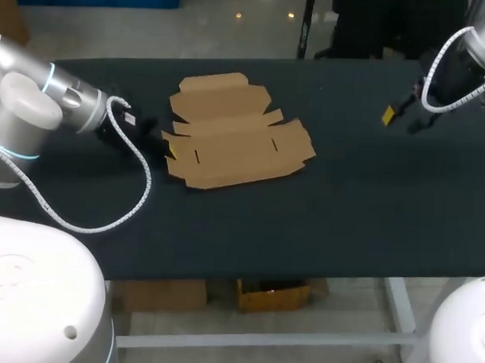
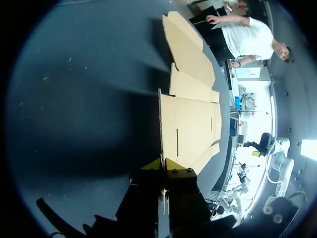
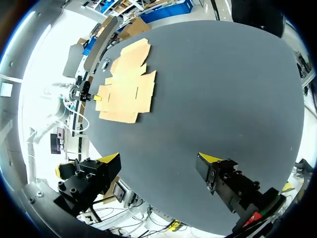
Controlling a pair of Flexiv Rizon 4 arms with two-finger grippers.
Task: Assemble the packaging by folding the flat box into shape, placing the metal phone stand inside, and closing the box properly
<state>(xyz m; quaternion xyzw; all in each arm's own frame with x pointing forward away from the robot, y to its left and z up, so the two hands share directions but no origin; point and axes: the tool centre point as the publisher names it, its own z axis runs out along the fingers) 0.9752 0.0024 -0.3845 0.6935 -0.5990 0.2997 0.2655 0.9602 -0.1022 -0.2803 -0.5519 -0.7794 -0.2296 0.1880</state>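
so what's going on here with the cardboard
The flat box lies unfolded on the table. The left gripper is at its left edge, fingers closed on the cardboard there. The right gripper hangs open over the table's far right, holding nothing. Folding has not visibly begun.

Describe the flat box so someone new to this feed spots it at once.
On the black table, look left of centre: the flat brown cardboard box blank lies unfolded, with notched flaps and short slits. It is the only tan thing there, with the left gripper at its left edge.
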